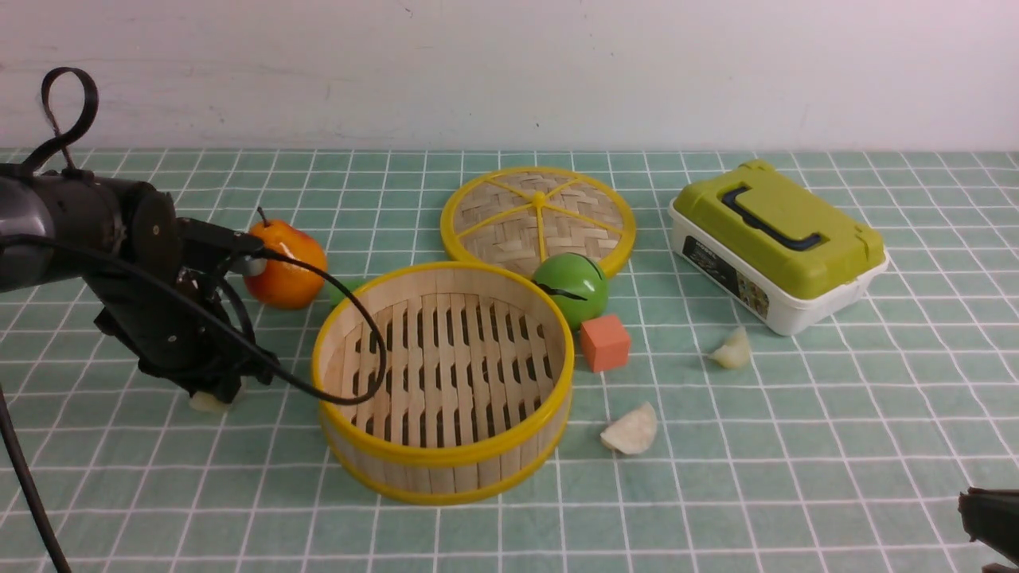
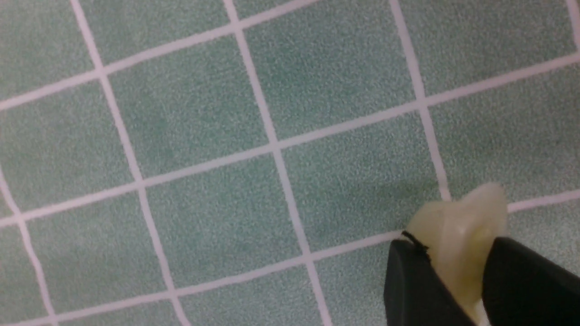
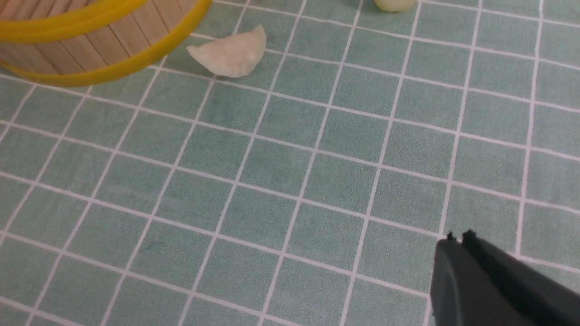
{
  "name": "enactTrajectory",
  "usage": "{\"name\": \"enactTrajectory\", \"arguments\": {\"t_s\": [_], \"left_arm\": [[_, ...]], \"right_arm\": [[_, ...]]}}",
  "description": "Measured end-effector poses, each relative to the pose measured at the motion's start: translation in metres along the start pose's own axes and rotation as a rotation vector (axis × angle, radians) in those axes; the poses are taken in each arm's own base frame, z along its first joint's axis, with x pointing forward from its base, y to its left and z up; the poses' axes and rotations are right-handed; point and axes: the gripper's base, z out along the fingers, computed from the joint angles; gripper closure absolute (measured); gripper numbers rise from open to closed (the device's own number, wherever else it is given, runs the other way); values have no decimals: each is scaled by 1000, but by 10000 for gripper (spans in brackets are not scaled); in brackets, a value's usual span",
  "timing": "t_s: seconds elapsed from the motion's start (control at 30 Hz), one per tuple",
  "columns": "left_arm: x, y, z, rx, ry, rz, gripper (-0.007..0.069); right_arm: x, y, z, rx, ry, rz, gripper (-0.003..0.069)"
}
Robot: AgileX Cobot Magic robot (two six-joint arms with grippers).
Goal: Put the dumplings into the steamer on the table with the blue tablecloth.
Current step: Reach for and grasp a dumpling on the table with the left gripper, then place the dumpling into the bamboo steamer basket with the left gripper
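Observation:
The round bamboo steamer (image 1: 446,477) stands empty mid-table on the checked teal tablecloth (image 1: 796,461). My left gripper (image 1: 213,391) is low over the cloth to the steamer's left. In the left wrist view it (image 2: 451,242) is shut on a pale dumpling (image 2: 457,222) that touches both fingers. That dumpling (image 1: 207,403) peeks out under the gripper. Two more dumplings lie right of the steamer, one near (image 1: 631,430) (image 3: 229,54) and one farther (image 1: 732,350) (image 3: 394,3). My right gripper (image 1: 991,529) (image 3: 458,237) is shut and empty at the front right.
The woven yellow-rimmed lid (image 1: 539,219) lies flat behind the steamer. A green ball (image 1: 570,288) and an orange cube (image 1: 605,342) sit at the steamer's back right. A red-orange apple (image 1: 285,263) is behind my left arm. A green-lidded box (image 1: 776,239) stands at the right.

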Motion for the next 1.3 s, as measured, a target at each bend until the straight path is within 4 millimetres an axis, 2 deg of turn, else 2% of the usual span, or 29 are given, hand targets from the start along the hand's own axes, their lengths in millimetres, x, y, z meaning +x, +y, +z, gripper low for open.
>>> {"name": "enactTrajectory", "arguments": {"t_s": [0.23,0.33,0.57,0.63,0.67,0.73,0.77,0.83,0.93,1.0,1.03,1.07,1.17,1.3], "left_arm": [[1,0,-7,3,7,-192,431],[-1,0,-23,13,-23,-232,434],[-8,-4,-84,96,-179,-342,437],[-10,-11,-95,155,-206,-388,437],[-12,-23,-105,214,-233,-391,438],[-16,-39,-108,264,-250,-369,441],[-19,-52,-108,291,-262,-341,443],[-21,-66,-104,312,-260,-322,444],[-29,-99,-82,336,-278,-276,467],[-31,-105,-72,332,-279,-266,536],[-33,-112,-59,322,-289,-249,619],[-34,-116,-51,314,-298,-239,638],[-37,-120,-37,298,-315,-227,636],[-36,-121,-27,290,-308,-223,573]], "right_arm": [[0,0,0,-5,-2,10,656],[0,1,0,-6,-3,11,654],[0,1,0,-6,-3,11,649],[0,1,0,-6,-3,11,648],[0,0,0,-5,-3,11,647],[0,1,0,-6,-4,11,646],[0,1,0,-6,-4,11,645],[0,0,0,-6,-4,11,643],[0,0,0,-5,-5,11,639],[0,0,0,-5,-5,11,638],[0,0,0,-5,-5,11,637],[0,0,0,-5,-5,11,636],[-1,1,0,-10,-7,21,635],[-1,2,0,-17,-10,33,631]]}}
